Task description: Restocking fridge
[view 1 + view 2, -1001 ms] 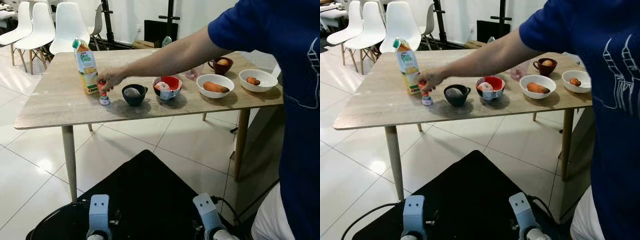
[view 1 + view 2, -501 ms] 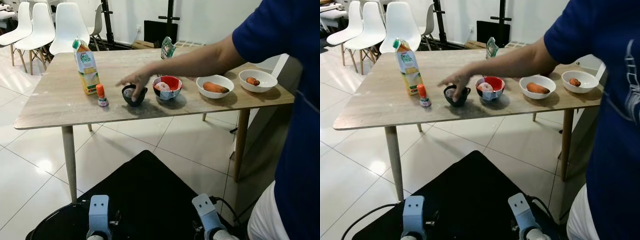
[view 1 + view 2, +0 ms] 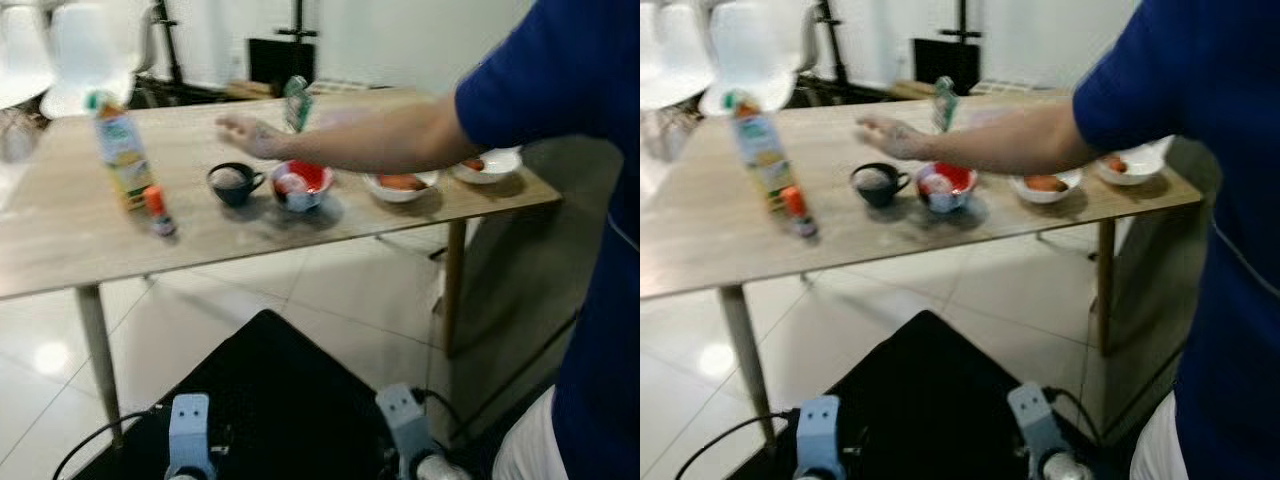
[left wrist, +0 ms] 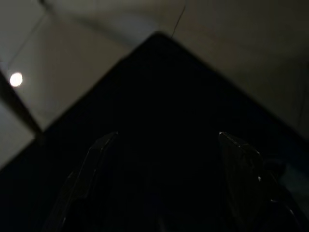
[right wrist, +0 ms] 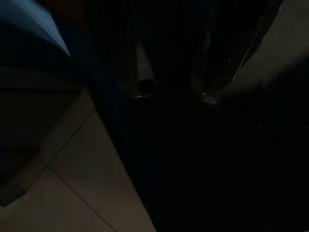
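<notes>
Two grippers hang idle low: left gripper (image 4: 161, 145) spread apart, right gripper (image 5: 169, 82) gapped, both empty. Juice carton (image 3: 120, 150) stands on the wooden table (image 3: 60, 240), a small bottle (image 3: 158, 210) just beside. Approach only once the person's hand (image 3: 245, 132) clears. Tiled floor, white chairs behind

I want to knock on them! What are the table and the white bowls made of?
The table looks like wood or a wood-look top: pale, matt, with faint grain. The white bowls look like glazed ceramic, smooth and slightly shiny, though the blur leaves plastic possible.
</notes>
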Robot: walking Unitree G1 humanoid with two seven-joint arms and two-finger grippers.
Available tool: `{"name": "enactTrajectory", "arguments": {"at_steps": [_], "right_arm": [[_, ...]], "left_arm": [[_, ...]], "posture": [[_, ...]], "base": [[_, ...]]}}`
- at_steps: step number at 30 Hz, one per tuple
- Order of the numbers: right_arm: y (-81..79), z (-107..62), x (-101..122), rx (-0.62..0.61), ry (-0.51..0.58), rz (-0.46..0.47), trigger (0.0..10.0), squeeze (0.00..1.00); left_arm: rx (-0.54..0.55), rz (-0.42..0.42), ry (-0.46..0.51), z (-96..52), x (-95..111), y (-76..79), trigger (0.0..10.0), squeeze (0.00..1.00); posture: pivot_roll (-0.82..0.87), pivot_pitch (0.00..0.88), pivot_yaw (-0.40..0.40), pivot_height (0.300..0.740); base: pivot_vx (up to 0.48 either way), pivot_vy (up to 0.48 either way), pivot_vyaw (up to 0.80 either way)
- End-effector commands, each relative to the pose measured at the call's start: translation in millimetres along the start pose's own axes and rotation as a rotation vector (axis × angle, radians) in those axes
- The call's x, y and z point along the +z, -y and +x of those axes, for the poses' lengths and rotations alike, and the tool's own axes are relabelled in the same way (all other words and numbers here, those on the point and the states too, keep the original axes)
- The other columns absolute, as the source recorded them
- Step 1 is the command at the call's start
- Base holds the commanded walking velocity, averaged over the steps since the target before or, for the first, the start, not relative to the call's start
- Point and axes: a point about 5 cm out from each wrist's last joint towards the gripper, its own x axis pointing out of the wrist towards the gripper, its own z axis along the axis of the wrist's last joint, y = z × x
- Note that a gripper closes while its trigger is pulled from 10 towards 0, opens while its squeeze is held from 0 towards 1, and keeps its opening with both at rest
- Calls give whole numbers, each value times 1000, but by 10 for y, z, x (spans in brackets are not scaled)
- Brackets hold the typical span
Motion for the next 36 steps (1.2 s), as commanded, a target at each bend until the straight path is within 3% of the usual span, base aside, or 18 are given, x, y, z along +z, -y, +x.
{"name": "enactTrajectory", "arguments": {"at_steps": [1, 6, 25, 36], "right_arm": [[21, 3, 9, -8, -2, 0, 10000, 0], [22, 4, 13, -9, -1, 1, 10000, 0], [47, -15, -45, -14, -20, 4, 10000, 0], [22, 9, 32, 2, 8, 29, 10000, 0]], "left_arm": [[-2, -1, -12, -18, -38, 9, 10000, 0], [-5, 4, -10, -16, -33, 11, 10000, 0], [-8, 21, -6, -13, -29, 35, 10000, 0], [-8, 23, -9, -2, -17, 46, 10000, 0]], "posture": [[-152, 36, 13, 719], [-150, 38, 11, 719], [-152, 51, 9, 719], [-150, 58, 8, 719]], "base": [[405, 0, 0], [396, 0, 0], [0, 0, 0], [0, 0, 0]]}}
